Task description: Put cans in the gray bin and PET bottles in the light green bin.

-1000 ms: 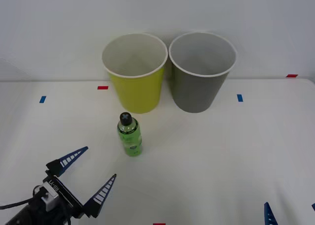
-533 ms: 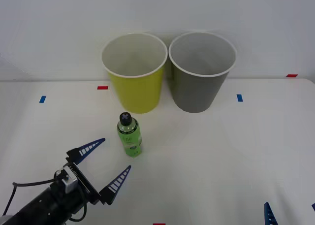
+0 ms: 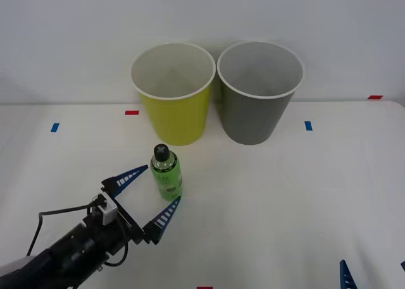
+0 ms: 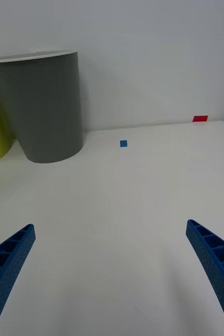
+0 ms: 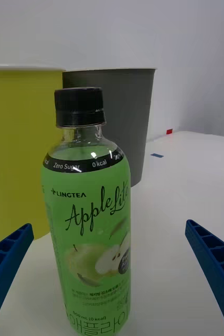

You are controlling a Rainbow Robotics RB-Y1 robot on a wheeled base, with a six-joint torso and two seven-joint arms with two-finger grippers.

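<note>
A: What is cut off or hard to read here?

B: The right gripper point(image 3: 373, 273) shows as two blue fingertips at the near right edge of the front view, the rest out of frame. In its wrist view the fingers sit wide apart over bare white tabletop point(image 3: 285, 194). The left arm's body runs off the lower left corner. The small print at the foot of the bottle's label is too fine to read.

A: And the bottle?

B: The small clear-green plastic bottle with a black cap and bright green label point(image 3: 166, 173) stands upright on the tabletop, long axis vertical, cap up. It is just in front of the round yellow-green plastic bin with a white rim point(image 3: 174, 93), apart from it. In the left wrist view the label faces the camera.

A: The left gripper?

B: The left gripper point(image 3: 150, 193) is spread open, its blue ribbed fingers either side of the bottle, neither clearly touching it. In the left wrist view the bottle point(image 5: 88, 220) stands between the two fingers.

A: Room to move?

B: The round dark gray plastic bin with a white rim point(image 3: 259, 92) stands just beside the yellow-green one, both open-topped by the back wall. Small red and blue tape marks dot the tabletop.
</note>
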